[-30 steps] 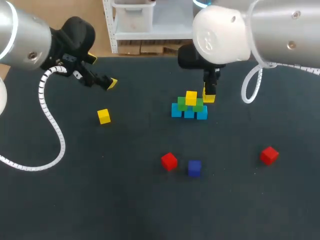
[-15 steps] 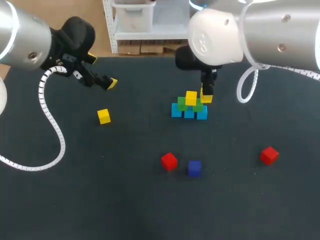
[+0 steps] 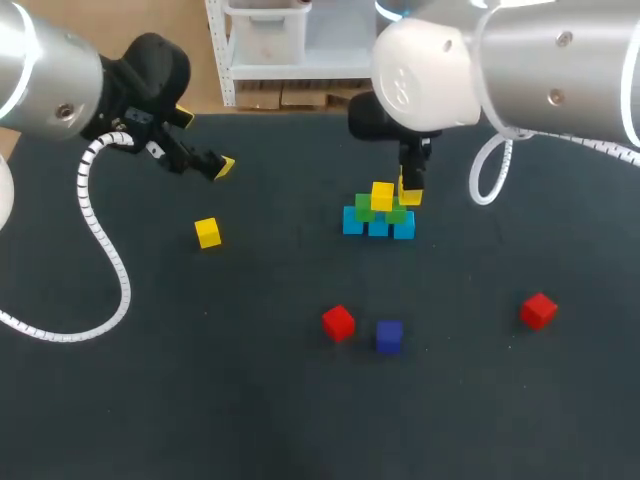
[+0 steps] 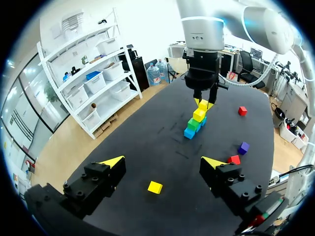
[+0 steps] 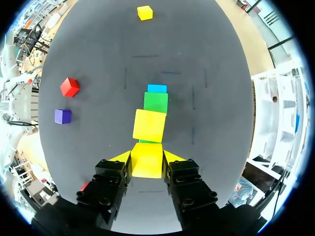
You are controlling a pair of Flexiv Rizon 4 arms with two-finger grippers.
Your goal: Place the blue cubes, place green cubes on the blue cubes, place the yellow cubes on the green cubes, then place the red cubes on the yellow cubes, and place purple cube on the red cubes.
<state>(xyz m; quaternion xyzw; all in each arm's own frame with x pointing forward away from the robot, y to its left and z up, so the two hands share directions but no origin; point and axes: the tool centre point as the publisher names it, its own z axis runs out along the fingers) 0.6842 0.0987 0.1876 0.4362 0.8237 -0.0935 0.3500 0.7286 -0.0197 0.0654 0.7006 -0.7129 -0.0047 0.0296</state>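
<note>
Three blue cubes [image 3: 378, 227] form a row mid-table, with green cubes [image 3: 366, 208] on them and one yellow cube [image 3: 382, 196] on the green layer. My right gripper [image 3: 410, 192] hangs just right of that yellow cube, over the right end of the stack. It is shut on a second yellow cube [image 5: 146, 160], with the stacked yellow cube [image 5: 149, 125] directly ahead. My left gripper [image 3: 215, 165] stands open and empty at the far left. In its wrist view a loose yellow cube [image 4: 155, 187] lies ahead of the left gripper [image 4: 162, 162].
A loose yellow cube [image 3: 208, 233] lies left of the stack. Nearer the front sit a red cube [image 3: 338, 323] and a purple cube [image 3: 389, 336] side by side. Another red cube [image 3: 538, 310] lies at the right.
My right gripper has carried its yellow cube a little to the left, closer to the stacked yellow cube. The left arm has stayed still.
</note>
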